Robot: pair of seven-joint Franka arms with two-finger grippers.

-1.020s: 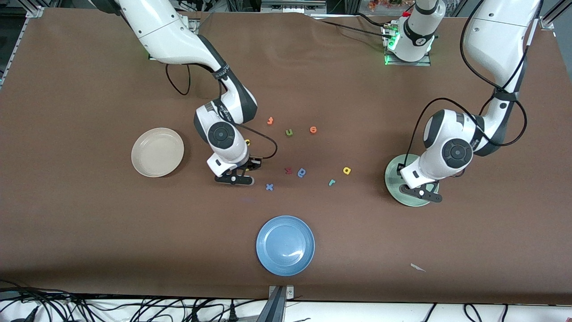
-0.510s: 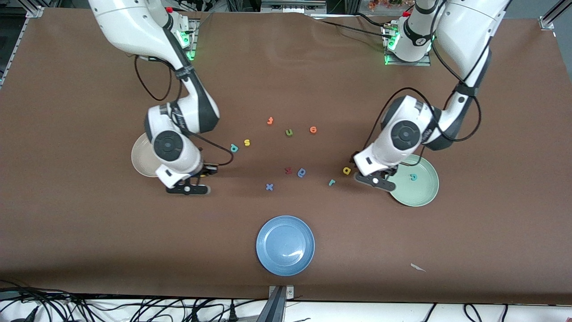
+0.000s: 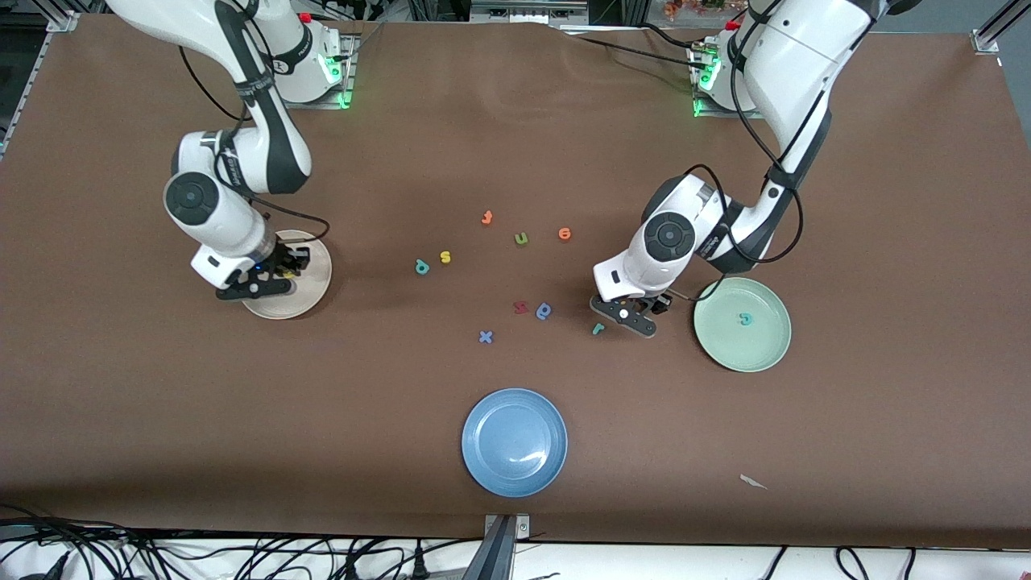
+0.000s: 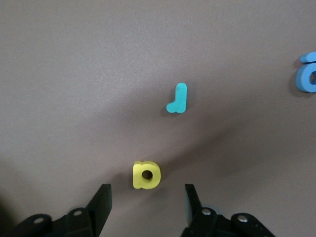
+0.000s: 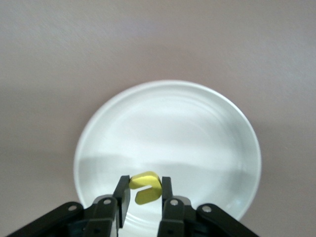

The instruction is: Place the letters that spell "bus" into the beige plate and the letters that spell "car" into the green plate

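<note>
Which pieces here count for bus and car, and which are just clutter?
Job:
- yellow u, in right pincer over beige plate
- teal b
- yellow s
- teal c in green plate
- yellow a
- teal r

Clutter:
- blue plate
- olive u
- blue x

bare table around yellow "a" [image 4: 146, 175], teal "r" [image 4: 177, 98] near, blue letter [image 4: 307, 74] well apart

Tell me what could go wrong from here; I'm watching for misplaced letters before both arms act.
The right gripper, shut on the yellow "u", hangs over the middle of the beige plate; released there, the letter might bounce out. The left gripper, open over the yellow "a", could nudge the teal "r" lying close by.
</note>
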